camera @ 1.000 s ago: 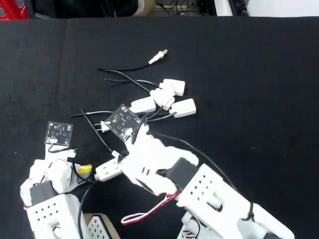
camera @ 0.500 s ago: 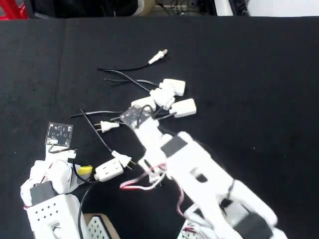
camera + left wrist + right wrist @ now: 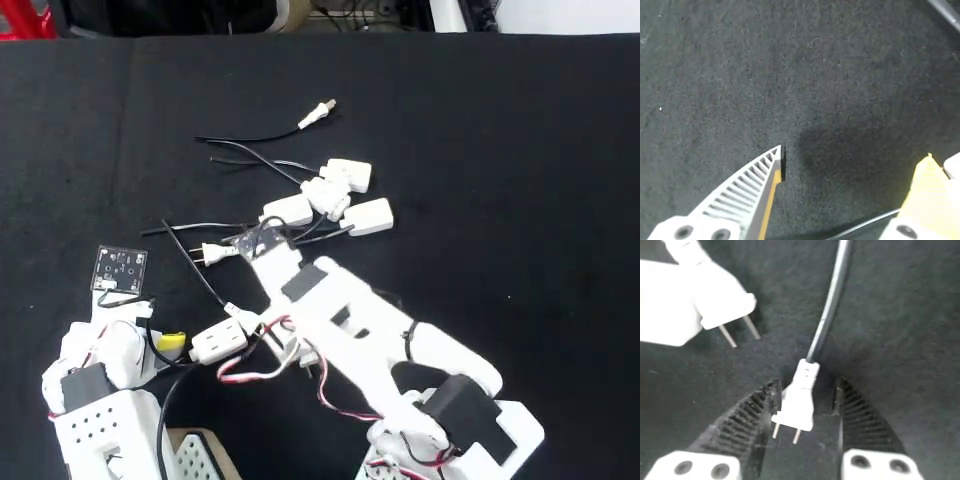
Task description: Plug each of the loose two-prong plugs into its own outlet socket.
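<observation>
Two dark ribbed fingers of the right gripper (image 3: 807, 384) stand apart on either side of a small white two-prong plug (image 3: 797, 402). The plug lies flat on the surface between them, not clamped. Its prongs point back toward the gripper's base, and its black cable (image 3: 832, 305) runs away ahead.

I judge that closing here may catch the slim body off-centre, so that it swivels or slips out, and the stiff cable could then twist it further. Held this way round, the prongs would also face the wrist, which makes them awkward to present to a socket. A second plug (image 3: 722, 302) sits near one finger against a white block (image 3: 660, 315), and a sideways drift could snag its prongs.

The left gripper (image 3: 854, 152) hangs with fingers apart over bare black surface, holding nothing. From above, white outlet sockets (image 3: 368, 216) lie clustered among crossed cables beyond the right arm, so a tug may drag them.

The surface (image 3: 520, 150) is matte black. Behind its far edge are dark clutter and a red object (image 3: 25, 20).
</observation>
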